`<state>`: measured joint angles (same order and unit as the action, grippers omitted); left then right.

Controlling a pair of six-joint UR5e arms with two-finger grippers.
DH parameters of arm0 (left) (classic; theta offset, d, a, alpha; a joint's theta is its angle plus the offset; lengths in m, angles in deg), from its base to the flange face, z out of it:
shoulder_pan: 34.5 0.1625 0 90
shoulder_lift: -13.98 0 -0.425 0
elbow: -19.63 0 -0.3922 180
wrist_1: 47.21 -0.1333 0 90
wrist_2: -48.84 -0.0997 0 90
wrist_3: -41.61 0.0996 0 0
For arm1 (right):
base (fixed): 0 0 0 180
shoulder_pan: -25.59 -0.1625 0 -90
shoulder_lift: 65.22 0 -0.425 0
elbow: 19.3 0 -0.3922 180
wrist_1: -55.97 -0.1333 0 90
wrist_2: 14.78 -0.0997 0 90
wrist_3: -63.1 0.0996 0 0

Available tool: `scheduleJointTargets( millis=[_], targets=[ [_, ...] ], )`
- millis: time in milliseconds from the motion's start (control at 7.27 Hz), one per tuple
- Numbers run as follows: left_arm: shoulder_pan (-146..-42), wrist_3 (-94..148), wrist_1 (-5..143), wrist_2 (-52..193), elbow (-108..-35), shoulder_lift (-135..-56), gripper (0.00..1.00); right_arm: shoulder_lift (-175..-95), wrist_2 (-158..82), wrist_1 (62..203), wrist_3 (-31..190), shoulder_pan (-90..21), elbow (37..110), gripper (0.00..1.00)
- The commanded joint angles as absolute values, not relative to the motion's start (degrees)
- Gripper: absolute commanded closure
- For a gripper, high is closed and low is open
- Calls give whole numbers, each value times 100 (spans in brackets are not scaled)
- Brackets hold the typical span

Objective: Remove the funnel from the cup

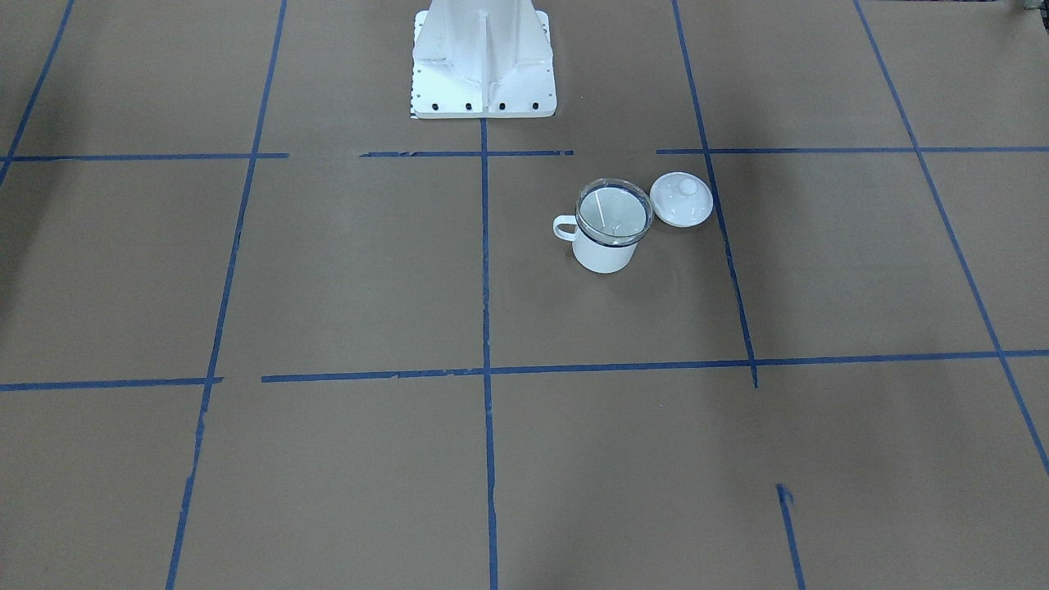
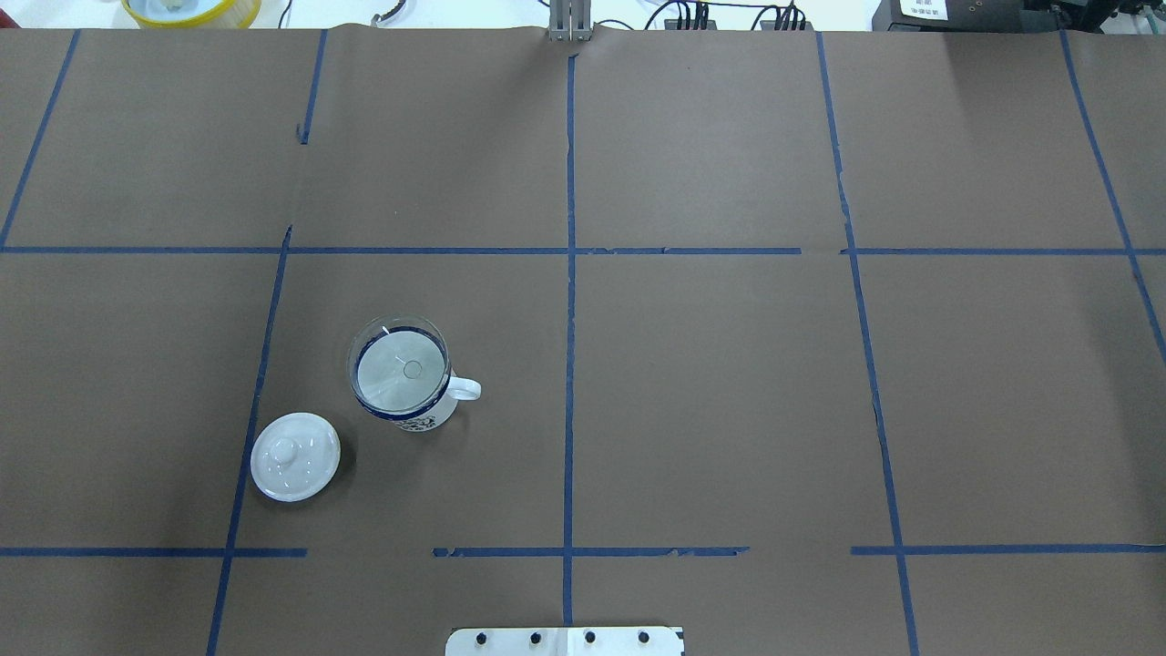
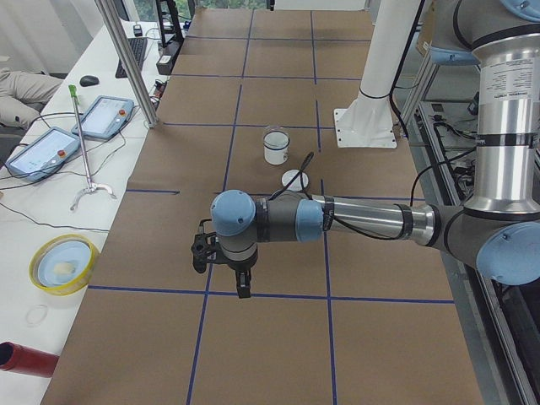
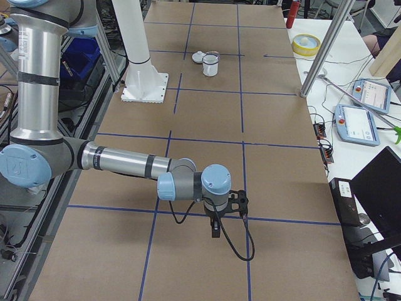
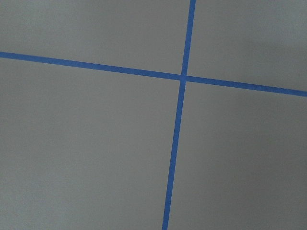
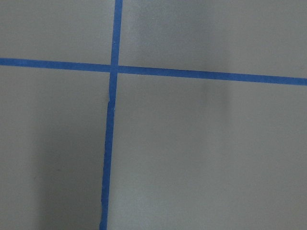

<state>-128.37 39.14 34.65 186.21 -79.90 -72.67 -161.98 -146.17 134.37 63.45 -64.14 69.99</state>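
the small clear funnel point(image 1: 615, 211) is sitting spout-down in the white enamel cup with a dark blue rim point(image 1: 605, 256), its wide rim resting on the cup's lip and standing a little proud of it. the cup is standing upright on the brown paper-covered bench point(image 2: 729, 410), well apart from the left hand point(image 3: 243, 289) and farther again from the right hand point(image 4: 215, 230). both hands are hanging over bare bench at opposite ends, and i cannot tell whether either is spread or pressed together (only the side views are catching them). a white domed lid with a knob point(image 2: 295, 456) is lying just beside the cup, on the side away from its loop handle.

the funnel is looking light, stiff and slick, likely thin plastic, so a hard squeeze is risking a slip or a crack. the proud rim is offering the best hold: one finger inside, one outside, then a straight lift. the cup is light too and may be tipping if the spout drags. nothing but the funnel is showing inside it.
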Motion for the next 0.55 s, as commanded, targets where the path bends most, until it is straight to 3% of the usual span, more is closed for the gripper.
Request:
scheduleJointTargets(
  millis=[0, 413],
  targets=[
    [-12828, 3923, 3480, 18621, -7960, -7355, 0, -16199, -14617, 13437, 6345, -6414, 6999, 0],
    [-12828, 3923, 3462, 18621, -7916, -7399, 0, -16199, -14617, 13437, 6345, -6414, 6999, 0]
  ],
)
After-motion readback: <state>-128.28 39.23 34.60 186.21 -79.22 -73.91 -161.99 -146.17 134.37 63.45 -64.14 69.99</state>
